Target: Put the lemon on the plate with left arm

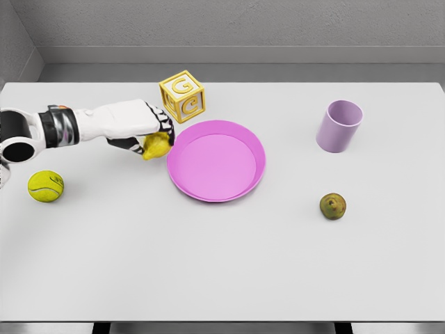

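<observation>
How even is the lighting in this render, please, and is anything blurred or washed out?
Head view: soft, even light, only faint shadows under the plate and cup; the white table looks bright but not blown out; the left hand holding the lemon is sharp, without motion blur.

Simulated test bench: bare white table [222,278], plain grey walls [243,24], rendered look.

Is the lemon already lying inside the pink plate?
No, the lemon is in the grasp of the left hand, just left of the pink plate rim.
</observation>
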Motion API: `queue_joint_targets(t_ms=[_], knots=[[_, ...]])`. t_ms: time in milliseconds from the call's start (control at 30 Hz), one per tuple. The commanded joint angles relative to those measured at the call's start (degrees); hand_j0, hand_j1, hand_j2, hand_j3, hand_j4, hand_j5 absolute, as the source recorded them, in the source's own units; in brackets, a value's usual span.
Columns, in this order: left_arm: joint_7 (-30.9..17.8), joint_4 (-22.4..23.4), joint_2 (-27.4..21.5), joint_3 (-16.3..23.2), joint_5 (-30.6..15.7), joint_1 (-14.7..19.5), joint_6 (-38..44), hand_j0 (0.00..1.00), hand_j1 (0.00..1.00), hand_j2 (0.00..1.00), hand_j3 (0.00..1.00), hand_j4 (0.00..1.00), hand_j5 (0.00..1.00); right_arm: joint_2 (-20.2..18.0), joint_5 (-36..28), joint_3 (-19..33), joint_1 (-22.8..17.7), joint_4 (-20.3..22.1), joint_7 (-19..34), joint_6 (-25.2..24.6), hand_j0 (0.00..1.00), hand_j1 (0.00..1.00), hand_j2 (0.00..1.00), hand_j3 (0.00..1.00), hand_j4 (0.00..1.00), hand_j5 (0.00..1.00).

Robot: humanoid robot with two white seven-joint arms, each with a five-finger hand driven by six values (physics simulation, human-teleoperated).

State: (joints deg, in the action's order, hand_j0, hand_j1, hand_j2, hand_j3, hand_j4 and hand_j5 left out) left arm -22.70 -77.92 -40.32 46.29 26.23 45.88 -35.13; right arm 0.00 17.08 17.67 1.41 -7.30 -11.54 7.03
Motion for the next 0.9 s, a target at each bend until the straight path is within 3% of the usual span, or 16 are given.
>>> queue_joint_targets(t_ms=[0,233,333,367,400,500,533,633,700,767,867], knots=[[0.0,-3.2,0.3,0.2,-1.0,0.0,0.1,0.5,0.5,0.5,0.5,0.5,0.5,0.0,0.0,0.0,0.0,0.0,-0.1,0.0,1.0,1.0,1.0,1.0,1.0,1.0],[-2.0,-3.6,5.5,0.6,-1.3,-0.1,0.1,0.51,0.51,0.51,0.51,0.51,0.51,0.0,0.0,0.0,0.0,0.0,-0.1,0.0,1.0,1.0,1.0,1.0,1.0,1.0],[-2.1,-3.6,7.5,0.7,-0.7,-0.1,0.1,0.57,0.57,0.57,0.57,0.57,0.57,0.0,0.0,0.0,0.0,0.0,-0.1,0.0,1.0,1.0,1.0,1.0,1.0,1.0],[-2.1,-3.6,8.8,0.7,-0.6,0.0,0.1,0.7,0.7,0.7,0.7,0.7,0.7,0.0,0.0,0.0,0.0,0.0,0.0,0.0,1.0,1.0,1.0,1.0,1.0,1.0],[-2.0,-3.5,9.4,0.7,-1.0,-0.1,0.1,0.99,0.99,0.99,0.99,0.99,0.99,0.0,0.0,0.0,0.0,0.0,0.0,0.0,1.0,1.0,1.0,1.0,1.0,1.0],[-2.0,-3.4,8.7,0.5,-1.1,-0.2,0.1,1.0,1.0,1.0,1.0,1.0,1.0,0.0,0.0,0.0,0.0,0.0,-0.1,0.0,1.0,1.0,1.0,1.0,1.0,1.0],[-1.9,-3.3,7.5,0.2,-1.2,0.0,0.1,1.0,1.0,1.0,1.0,1.0,1.0,0.0,0.0,0.0,0.0,0.0,0.0,0.0,1.0,1.0,1.0,1.0,1.0,1.0],[-1.5,-3.3,-3.2,-3.2,-2.5,-0.3,0.1,1.0,1.0,1.0,1.0,1.0,1.0,0.0,0.0,0.0,0.0,0.0,0.0,0.0,1.0,1.0,1.0,1.0,1.0,1.0],[-1.6,-2.7,-8.7,-4.7,-9.0,-1.4,0.1,1.0,1.0,1.0,1.0,1.0,1.0,0.0,0.0,0.0,0.0,0.0,0.0,0.0,1.0,1.0,1.0,1.0,1.0,1.0],[-1.5,-2.5,-13.8,-5.0,-10.8,-1.5,0.1,1.0,1.0,1.0,1.0,1.0,1.0,0.0,0.0,0.0,0.0,0.0,0.0,0.0,1.0,1.0,1.0,1.0,1.0,1.0],[-1.5,-1.8,-15.4,-5.0,-13.4,-2.6,0.1,1.0,1.0,1.0,1.0,1.0,1.0,0.0,0.0,0.0,0.0,0.0,0.0,0.0,1.0,1.0,1.0,1.0,1.0,1.0]])
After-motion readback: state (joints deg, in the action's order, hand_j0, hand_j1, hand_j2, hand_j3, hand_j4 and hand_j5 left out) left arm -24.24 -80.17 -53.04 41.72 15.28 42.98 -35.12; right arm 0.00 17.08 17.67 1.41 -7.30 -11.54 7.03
